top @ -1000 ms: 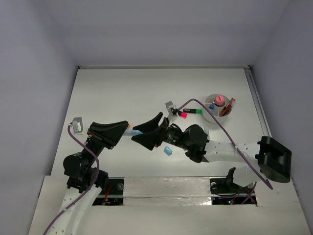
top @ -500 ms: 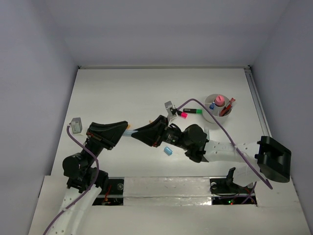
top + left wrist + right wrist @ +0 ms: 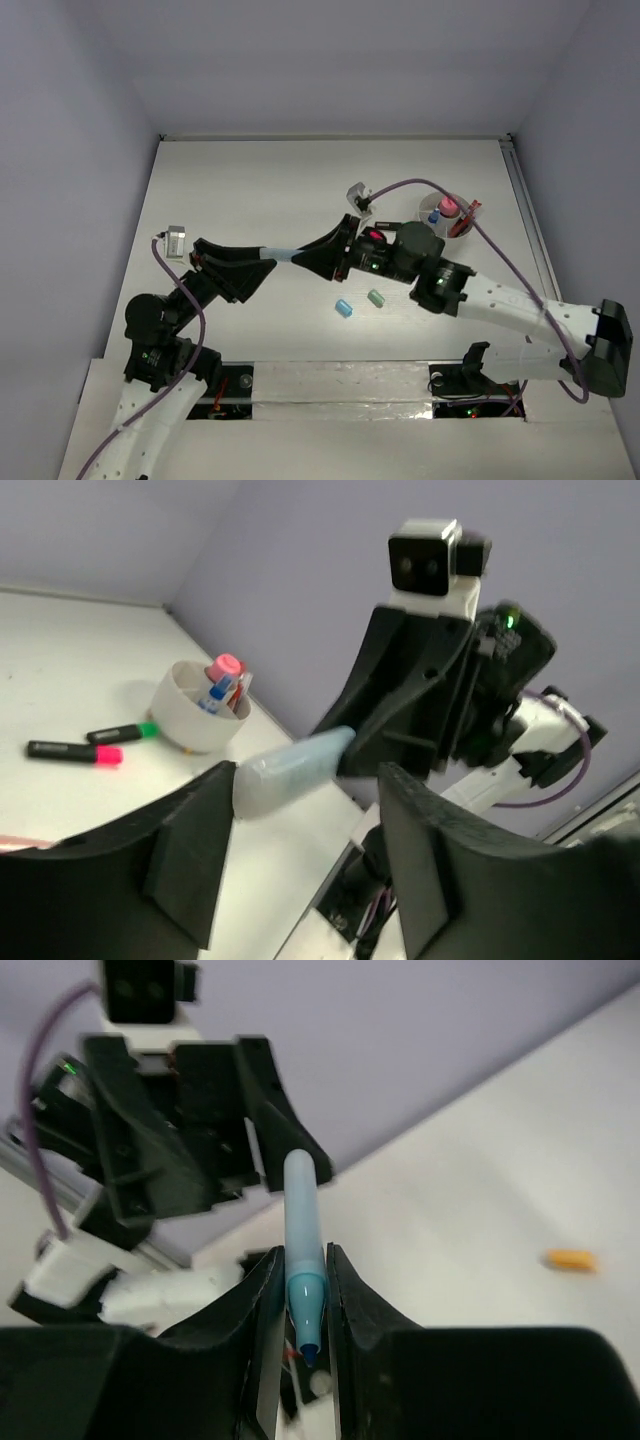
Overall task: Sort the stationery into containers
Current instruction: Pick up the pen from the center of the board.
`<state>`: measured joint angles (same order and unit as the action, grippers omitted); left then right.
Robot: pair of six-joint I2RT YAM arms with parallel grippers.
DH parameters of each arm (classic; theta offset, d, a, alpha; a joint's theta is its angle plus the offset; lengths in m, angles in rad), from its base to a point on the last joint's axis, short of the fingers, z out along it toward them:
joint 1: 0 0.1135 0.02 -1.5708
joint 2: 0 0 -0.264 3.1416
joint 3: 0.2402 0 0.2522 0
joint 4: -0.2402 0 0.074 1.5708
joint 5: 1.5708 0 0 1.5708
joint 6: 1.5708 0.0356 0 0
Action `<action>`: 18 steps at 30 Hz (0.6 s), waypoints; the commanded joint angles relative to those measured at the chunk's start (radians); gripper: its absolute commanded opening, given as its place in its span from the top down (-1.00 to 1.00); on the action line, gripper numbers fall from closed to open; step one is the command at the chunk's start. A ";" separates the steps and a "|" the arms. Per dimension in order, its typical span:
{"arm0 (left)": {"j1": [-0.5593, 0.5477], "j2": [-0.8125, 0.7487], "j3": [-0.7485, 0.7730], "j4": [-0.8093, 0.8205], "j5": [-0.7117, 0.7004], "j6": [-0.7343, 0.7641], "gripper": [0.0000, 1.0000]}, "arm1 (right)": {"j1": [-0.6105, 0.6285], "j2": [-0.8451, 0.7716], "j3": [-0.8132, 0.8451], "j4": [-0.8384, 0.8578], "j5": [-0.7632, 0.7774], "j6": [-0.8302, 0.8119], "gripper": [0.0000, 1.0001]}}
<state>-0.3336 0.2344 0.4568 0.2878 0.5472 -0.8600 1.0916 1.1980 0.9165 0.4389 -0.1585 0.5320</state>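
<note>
A light blue pen (image 3: 285, 253) hangs in the air between the two arms. My right gripper (image 3: 303, 1290) is shut on its tip end, and the barrel (image 3: 299, 1210) sticks out toward my left gripper (image 3: 262, 262). The left gripper (image 3: 305, 850) stands open; the pen's blunt end (image 3: 290, 772) lies beside its left finger, with a wide gap to the other finger. The whitish cup (image 3: 190, 725) holds a pink-capped bottle (image 3: 224, 667) and red pens. A blue eraser (image 3: 343, 307) and a mint eraser (image 3: 376, 297) lie on the table below the right arm.
A green-capped marker (image 3: 125, 732) and a pink-capped marker (image 3: 75, 751) lie on the table left of the cup in the left wrist view. A small orange piece (image 3: 571, 1259) lies on the table. The right arm covers part of the cup (image 3: 428, 204) from above.
The right gripper shut on the blue pen and the left gripper opened, letting go of it. Both arms shifted toward the back right, the right forearm swinging nearer the cup.
</note>
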 commanded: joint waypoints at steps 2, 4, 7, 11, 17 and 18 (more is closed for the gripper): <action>-0.001 0.042 0.170 -0.251 0.088 0.209 -0.15 | -0.111 -0.095 0.128 -0.530 -0.234 -0.176 0.97; -0.001 0.049 0.186 -0.329 0.147 0.243 -0.18 | -0.121 -0.098 0.188 -0.636 -0.251 -0.259 0.99; -0.001 0.042 0.183 -0.377 0.203 0.253 -0.19 | -0.130 -0.098 0.228 -0.788 -0.294 -0.335 1.00; -0.001 0.025 0.169 -0.455 0.275 0.327 -0.26 | -0.130 -0.092 0.251 -0.883 -0.399 -0.383 1.00; -0.001 0.031 0.143 -0.628 0.361 0.456 -0.26 | -0.130 -0.028 0.297 -0.971 -0.571 -0.446 1.00; -0.001 0.022 0.140 -0.662 0.368 0.487 -0.26 | -0.130 -0.020 0.309 -0.974 -0.602 -0.448 1.00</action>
<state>-0.3336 0.2707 0.6094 -0.2764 0.8368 -0.4877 0.9615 1.1618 1.1507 -0.4736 -0.6106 0.1387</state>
